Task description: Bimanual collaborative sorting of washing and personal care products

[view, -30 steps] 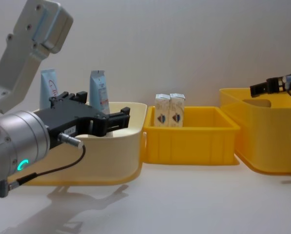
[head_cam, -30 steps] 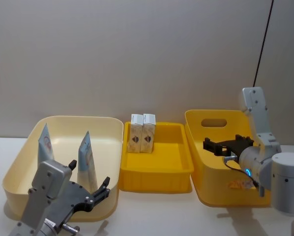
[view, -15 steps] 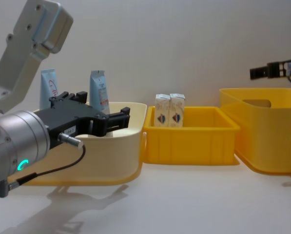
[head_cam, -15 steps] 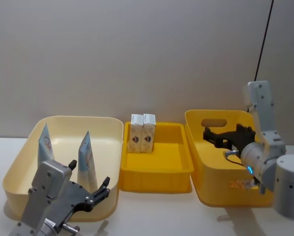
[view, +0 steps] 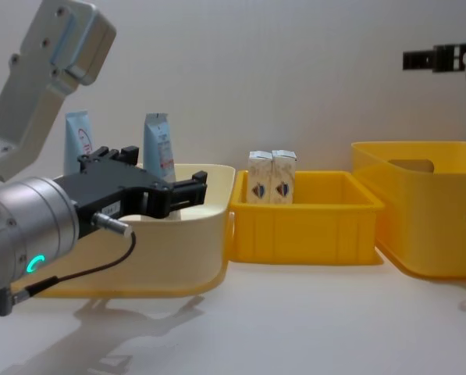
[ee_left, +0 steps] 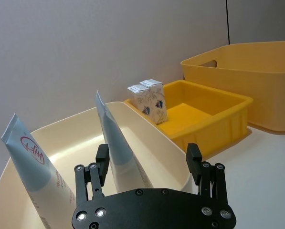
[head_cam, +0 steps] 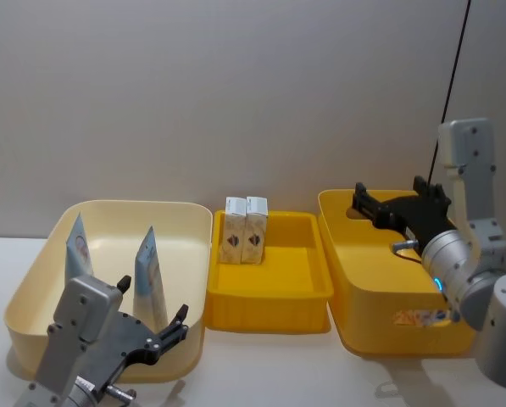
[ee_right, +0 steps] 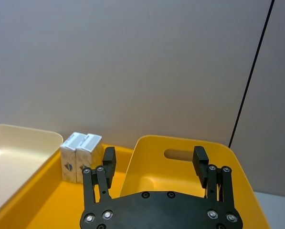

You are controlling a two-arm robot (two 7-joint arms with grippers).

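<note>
My left gripper [ee_left: 148, 153] hovers at the near edge of the cream bin [head_cam: 125, 205], its fingers spread and empty. Just beyond it two tubes stand upright in that bin, the left tube [head_cam: 76, 254] by the side wall and the right tube [head_cam: 149, 273] nearer the middle. My right gripper [ee_right: 153, 153] hangs above the deep yellow bin [head_cam: 363, 297], spread wide too, holding nothing. Two small cartons [head_cam: 235, 231] stand touching at the far left corner of the shallow yellow tray [head_cam: 269, 301] between the bins.
</note>
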